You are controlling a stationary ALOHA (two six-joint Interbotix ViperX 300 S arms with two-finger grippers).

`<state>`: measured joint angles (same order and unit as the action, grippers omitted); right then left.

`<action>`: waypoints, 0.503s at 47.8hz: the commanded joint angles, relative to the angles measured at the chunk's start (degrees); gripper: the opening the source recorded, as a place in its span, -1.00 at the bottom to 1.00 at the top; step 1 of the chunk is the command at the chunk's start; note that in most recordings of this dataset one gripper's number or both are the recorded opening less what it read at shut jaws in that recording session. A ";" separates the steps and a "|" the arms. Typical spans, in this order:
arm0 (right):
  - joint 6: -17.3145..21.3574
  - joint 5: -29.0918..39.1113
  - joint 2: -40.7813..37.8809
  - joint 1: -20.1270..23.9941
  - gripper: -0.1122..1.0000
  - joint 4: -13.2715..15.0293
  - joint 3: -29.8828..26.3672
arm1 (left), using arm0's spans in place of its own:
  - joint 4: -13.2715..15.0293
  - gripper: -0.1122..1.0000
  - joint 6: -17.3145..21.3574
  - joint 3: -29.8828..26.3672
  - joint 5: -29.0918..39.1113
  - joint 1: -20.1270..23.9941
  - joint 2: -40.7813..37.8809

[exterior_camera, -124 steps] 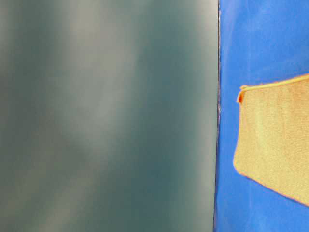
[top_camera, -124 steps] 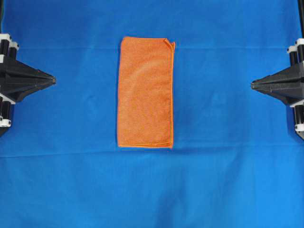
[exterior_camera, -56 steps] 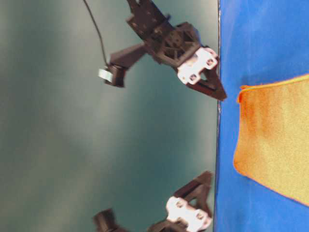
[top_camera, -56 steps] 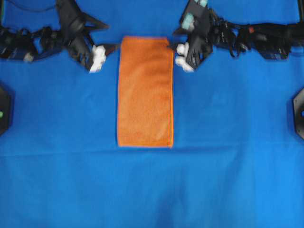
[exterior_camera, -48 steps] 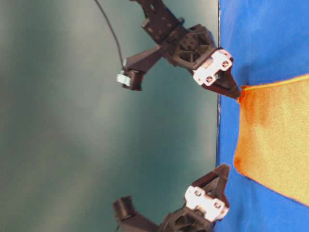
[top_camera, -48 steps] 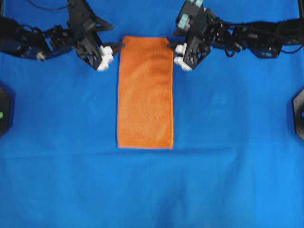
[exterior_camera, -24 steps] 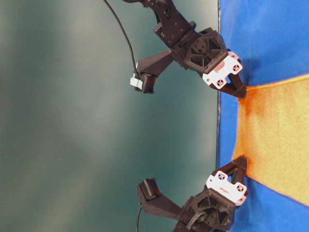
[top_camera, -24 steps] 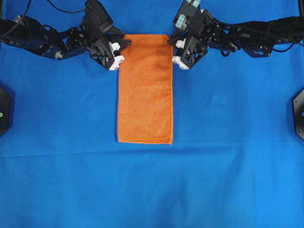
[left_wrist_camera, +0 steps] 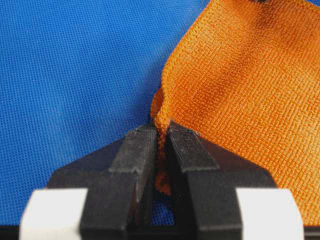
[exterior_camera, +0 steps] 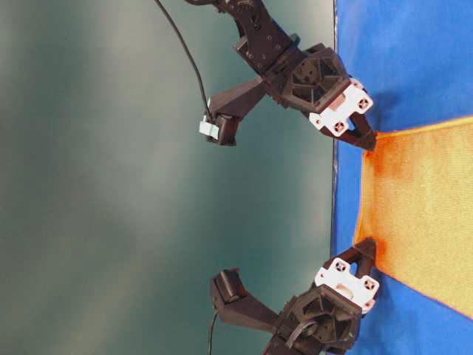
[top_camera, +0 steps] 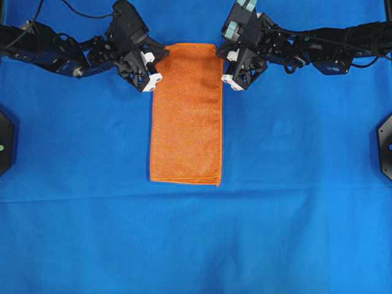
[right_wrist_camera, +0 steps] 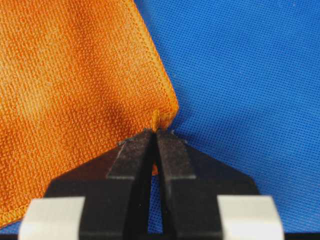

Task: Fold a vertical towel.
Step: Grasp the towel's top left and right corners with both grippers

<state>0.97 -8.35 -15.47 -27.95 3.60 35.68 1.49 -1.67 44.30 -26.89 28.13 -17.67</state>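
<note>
Orange fuzzy microfibre towel [top_camera: 186, 113] lies flat on the blue-covered bench [top_camera: 294, 214], each far corner pinched in the left tool [top_camera: 158, 63] and right tool [top_camera: 224, 63]; I judge both should lift together, evenly.

Both arms are black, built of angular, faceted plastic links. The left arm [top_camera: 55, 52] and right arm [top_camera: 318, 52] carry thin black cables looping along their length. Each gripper, left [top_camera: 160, 59] and right [top_camera: 222, 58], ends in two black wedge-shaped fingers [left_wrist_camera: 137, 165] that taper to blunt tips, backed by white blocks [exterior_camera: 340, 111] with small dark screws. A pale teal part [top_camera: 236, 24] sits on the right wrist at about 11 o'clock of its gripper. A small grey connector [exterior_camera: 211, 127] hangs off one wrist.
</note>
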 commanded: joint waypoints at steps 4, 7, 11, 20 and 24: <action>-0.26 -0.09 2.90 -1.85 -0.76 0.18 -1.05 | 0.09 -0.73 0.35 -1.58 0.79 0.44 2.99; -0.70 0.09 4.13 -2.64 -0.76 0.18 -1.05 | 0.09 -0.73 0.79 -2.20 1.85 1.32 3.87; -1.41 0.09 5.45 -3.43 -0.76 0.18 -1.14 | 0.09 -0.73 2.20 -2.72 3.08 2.37 5.27; -2.46 0.09 7.65 -4.31 -0.76 0.18 -1.05 | 0.09 -0.73 4.83 -3.78 4.75 4.48 6.77; -2.72 0.09 7.91 -4.31 -0.76 0.26 -1.14 | 0.09 -0.73 4.92 -3.78 4.92 4.48 6.77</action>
<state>-1.58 -8.17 -9.58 -31.73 3.69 35.42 1.49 3.16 41.13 -21.97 31.99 -12.57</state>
